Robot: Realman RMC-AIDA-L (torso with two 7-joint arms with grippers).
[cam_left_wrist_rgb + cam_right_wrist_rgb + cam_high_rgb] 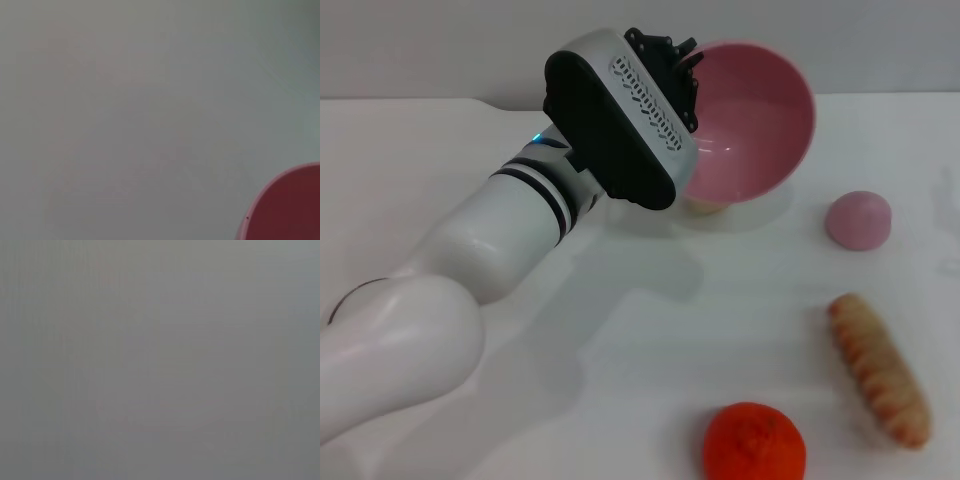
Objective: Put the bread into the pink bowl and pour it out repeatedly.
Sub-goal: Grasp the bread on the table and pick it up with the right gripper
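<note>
The bread (879, 368) shows only in the head view, away from the tipped pink bowl (760, 125); left gripper (682, 72) state unclear

Bright, even light; soft shadows

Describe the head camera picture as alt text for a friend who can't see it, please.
A white robot arm reaches in from the left, its left gripper at the rim of a tilted, empty pink bowl whose opening faces the camera. On the white table to the right lie a small pink ball, a striped bread roll and an orange fruit.
</note>
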